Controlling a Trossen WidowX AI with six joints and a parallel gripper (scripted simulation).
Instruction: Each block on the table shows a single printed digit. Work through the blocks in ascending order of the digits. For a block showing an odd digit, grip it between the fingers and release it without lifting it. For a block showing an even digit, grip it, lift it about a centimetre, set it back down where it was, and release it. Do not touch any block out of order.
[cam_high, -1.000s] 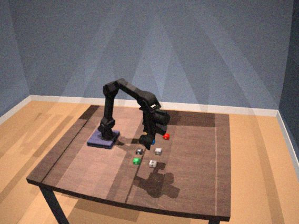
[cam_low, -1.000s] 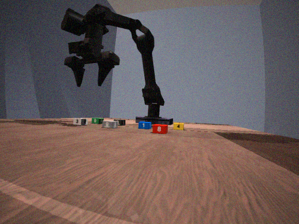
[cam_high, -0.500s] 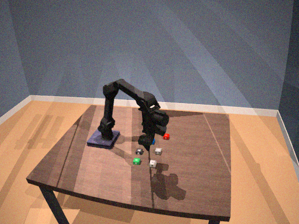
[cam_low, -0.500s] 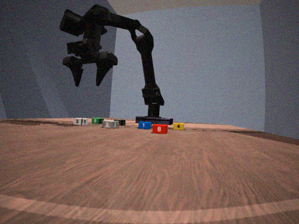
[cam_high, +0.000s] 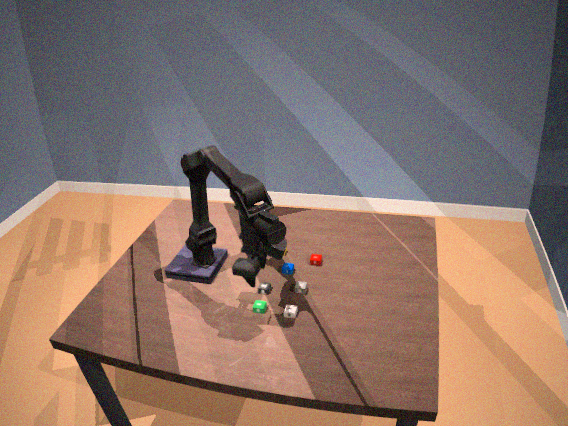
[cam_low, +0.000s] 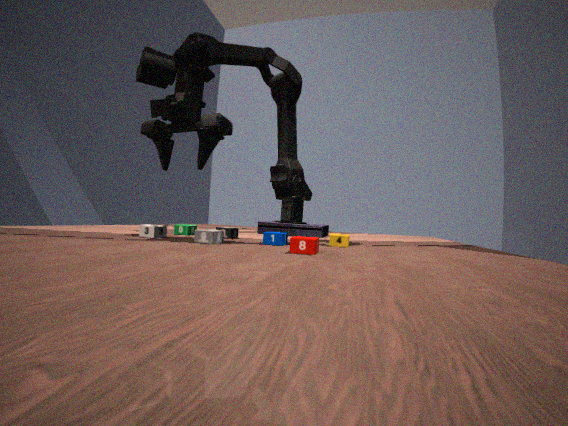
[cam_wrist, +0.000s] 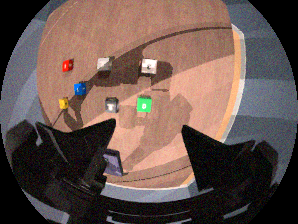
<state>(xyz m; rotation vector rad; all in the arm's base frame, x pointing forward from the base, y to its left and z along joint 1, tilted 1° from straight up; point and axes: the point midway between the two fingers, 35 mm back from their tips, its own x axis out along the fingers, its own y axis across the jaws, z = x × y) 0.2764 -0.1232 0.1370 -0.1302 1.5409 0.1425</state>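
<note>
The gripper (cam_high: 252, 281) (cam_low: 183, 168) (cam_wrist: 149, 125) hangs above the green block (cam_high: 259, 306) (cam_low: 185, 229) (cam_wrist: 144, 104), fingers apart; nothing lies between them.

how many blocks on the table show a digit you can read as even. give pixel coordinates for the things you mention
3: green block (cam_high: 259, 307) (cam_low: 185, 229) (cam_wrist: 144, 105), 0, left in the exterior view; red block (cam_high: 316, 260) (cam_low: 304, 245) (cam_wrist: 67, 65), 8, front; yellow block (cam_low: 339, 240) (cam_wrist: 63, 103), 4, right. Gray and black ones unclear.

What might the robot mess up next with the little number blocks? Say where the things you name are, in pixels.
The open hand (cam_low: 183, 169) (cam_wrist: 149, 125) is high above the blocks, so it might come down crooked and miss the green 0 block (cam_high: 259, 307) (cam_low: 185, 229) (cam_wrist: 144, 105). Also, the black block (cam_high: 264, 288) (cam_low: 230, 233) (cam_wrist: 111, 105) sits close beside the green one, so a wide finger could bump it out of order.
</note>
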